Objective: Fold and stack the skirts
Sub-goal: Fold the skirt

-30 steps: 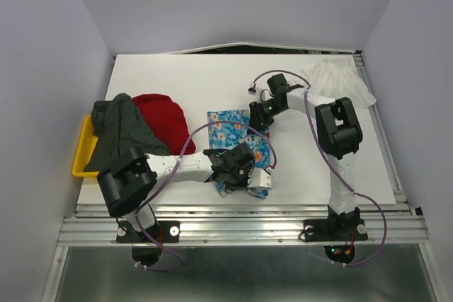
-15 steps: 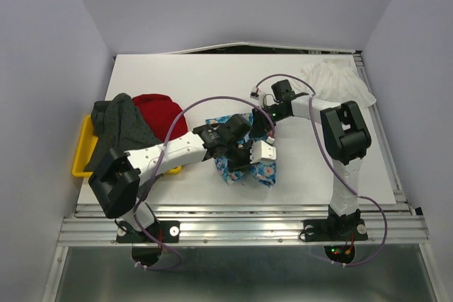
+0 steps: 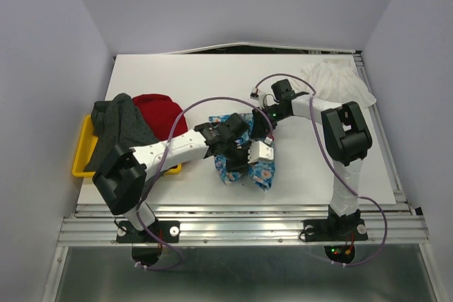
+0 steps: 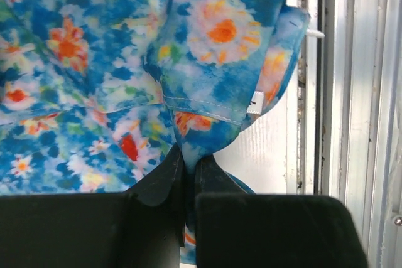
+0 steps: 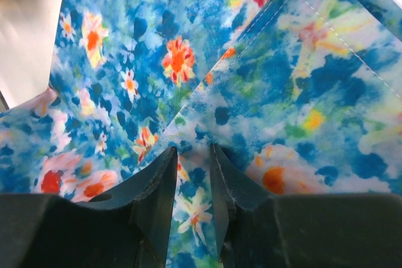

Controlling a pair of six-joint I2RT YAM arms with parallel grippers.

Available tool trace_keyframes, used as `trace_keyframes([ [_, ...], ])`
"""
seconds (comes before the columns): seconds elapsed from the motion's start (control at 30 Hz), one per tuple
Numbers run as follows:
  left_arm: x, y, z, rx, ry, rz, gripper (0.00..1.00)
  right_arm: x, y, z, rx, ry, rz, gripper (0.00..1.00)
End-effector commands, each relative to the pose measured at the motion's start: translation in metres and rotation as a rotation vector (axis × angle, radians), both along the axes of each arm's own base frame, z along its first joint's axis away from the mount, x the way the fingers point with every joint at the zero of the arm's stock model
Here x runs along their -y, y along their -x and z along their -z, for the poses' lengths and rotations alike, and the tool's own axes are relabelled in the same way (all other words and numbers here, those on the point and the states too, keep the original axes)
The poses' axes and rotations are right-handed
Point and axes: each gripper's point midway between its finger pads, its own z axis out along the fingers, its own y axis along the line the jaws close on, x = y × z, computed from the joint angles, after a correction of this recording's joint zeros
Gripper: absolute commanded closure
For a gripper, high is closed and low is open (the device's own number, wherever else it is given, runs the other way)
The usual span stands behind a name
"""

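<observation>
A white table [image 3: 191,76] is seen from above, shut in by pale walls [image 3: 241,5]. The blue flower skirt [image 3: 249,169] is found in the middle of the table, near the front edge, partly lifted and bunched up.

A fold of this skirt is pinched tight by the left gripper [image 4: 188,166]. Its two fingers are pressed almost together, with cloth between them. Another part of the same skirt is under the slightly open right gripper [image 5: 192,158], and cloth is seen in the thin gap between its fingers. The skirt is most likely held in one place so that one side can be laid over the other to make a fold.

The other skirts are kept well away from the work. The red skirt [image 3: 159,112] is left on the left side, and part of it is covered by the dark grey dotted skirt [image 3: 120,131], which is draped over the yellow tray [image 3: 80,157]. The white skirt [image 3: 338,83] is left at the far right corner.

Not much room is left between the two grippers, so a bump could happen. A purple cable [image 3: 205,104] is looped above the left arm and could get caught.
</observation>
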Motion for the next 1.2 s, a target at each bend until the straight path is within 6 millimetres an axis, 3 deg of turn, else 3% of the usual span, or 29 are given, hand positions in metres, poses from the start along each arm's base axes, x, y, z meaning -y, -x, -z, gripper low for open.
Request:
trace_keyframes([
  [0.0,-0.006,0.033,0.008,-0.053,0.002,0.108,1.00,0.039,0.017,0.030,-0.087,0.237,0.037,0.66],
  [0.07,-0.012,0.042,0.019,-0.060,-0.013,0.114,1.00,0.034,0.014,0.016,-0.084,0.206,0.041,0.64],
  [0.27,-0.010,0.043,0.025,-0.080,-0.011,0.079,1.00,0.022,0.017,-0.026,-0.081,0.121,0.071,0.57],
  [0.53,-0.002,0.040,0.029,-0.108,-0.007,0.040,1.00,0.026,0.024,-0.057,-0.094,0.095,0.123,0.56],
  [0.6,-0.001,0.040,0.028,-0.109,-0.002,0.037,1.00,0.028,0.035,-0.059,-0.134,0.096,0.120,0.58],
  [0.77,0.001,0.038,0.027,-0.107,0.004,0.028,1.00,0.030,0.083,-0.044,-0.291,0.061,0.094,0.64],
  [1.0,0.007,0.038,0.015,-0.113,0.022,0.041,1.00,0.028,0.102,0.016,-0.414,0.090,0.103,0.67],
  [1.17,0.013,0.034,-0.006,-0.089,0.059,0.046,1.00,0.025,0.117,0.035,-0.421,0.128,0.060,0.68],
])
